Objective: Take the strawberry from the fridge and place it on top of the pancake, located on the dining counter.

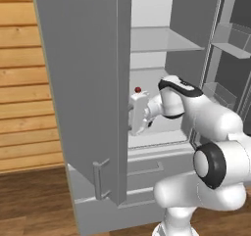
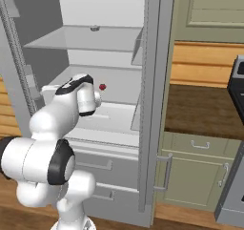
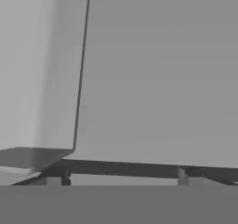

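The fridge (image 1: 83, 83) stands open, its left door swung out toward me. The strawberry (image 1: 138, 89), a tiny dark-red blob, rests on the lower white shelf (image 2: 119, 114) toward the back; it also shows as the strawberry (image 2: 102, 87) just right of my wrist. My arm reaches into the fridge and my gripper (image 1: 133, 116) points left at the inner face of the left door, just below and in front of the berry, its fingers hidden behind the door's edge. In the hand view the gripper (image 3: 123, 176) is open, with nothing between its tips. The pancake and the dining counter are out of view.
An upper shelf (image 2: 86, 40) carries a small grey object (image 2: 94, 28). Two wide drawers (image 1: 147, 169) sit under the open compartment. The right door (image 2: 152, 105) stands edge-on beside a brown counter (image 2: 200, 109) over sage-green cabinets. A wood-plank wall (image 1: 19, 83) lies to the left.
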